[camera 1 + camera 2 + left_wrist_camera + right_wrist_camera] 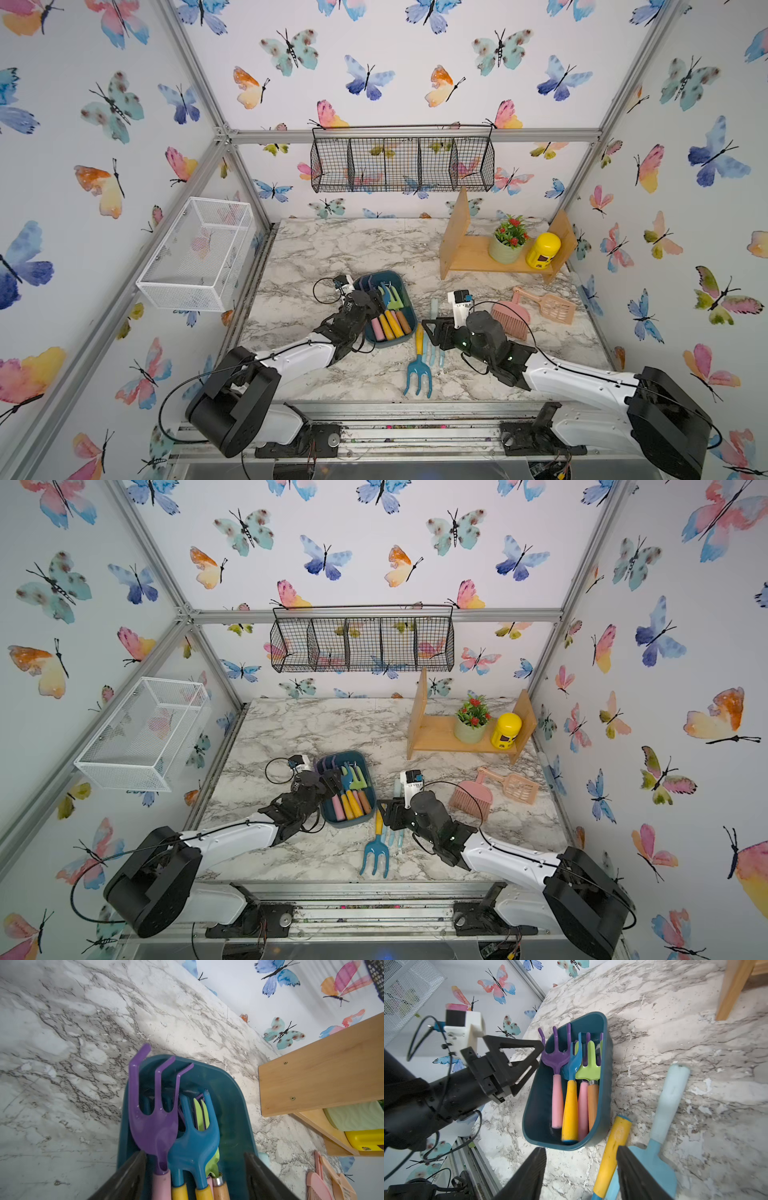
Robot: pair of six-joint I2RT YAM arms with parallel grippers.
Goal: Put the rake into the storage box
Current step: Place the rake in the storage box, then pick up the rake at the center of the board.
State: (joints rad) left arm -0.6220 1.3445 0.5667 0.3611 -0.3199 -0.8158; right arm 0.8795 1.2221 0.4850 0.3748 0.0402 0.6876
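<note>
Lower centre, the right fingers (pixel 432 332) stand open over a blue rake (pixel 417 368) lying on the marble surface (pixel 332 257). Just above and left in the frame, the left fingers (pixel 376 298) are spread wide above the purple rake (pixel 153 1126), which rests inside the teal storage box (pixel 533 1118). Likely light, stiff, smooth plastic; its pink handle (pixel 557 1101) offers the surest hold.

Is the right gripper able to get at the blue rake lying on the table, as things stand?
Probably yes: the open right gripper hangs just above the blue rake, at its yellow handle, with nothing covering it. Only the light blue fork lies close beside it.
</note>
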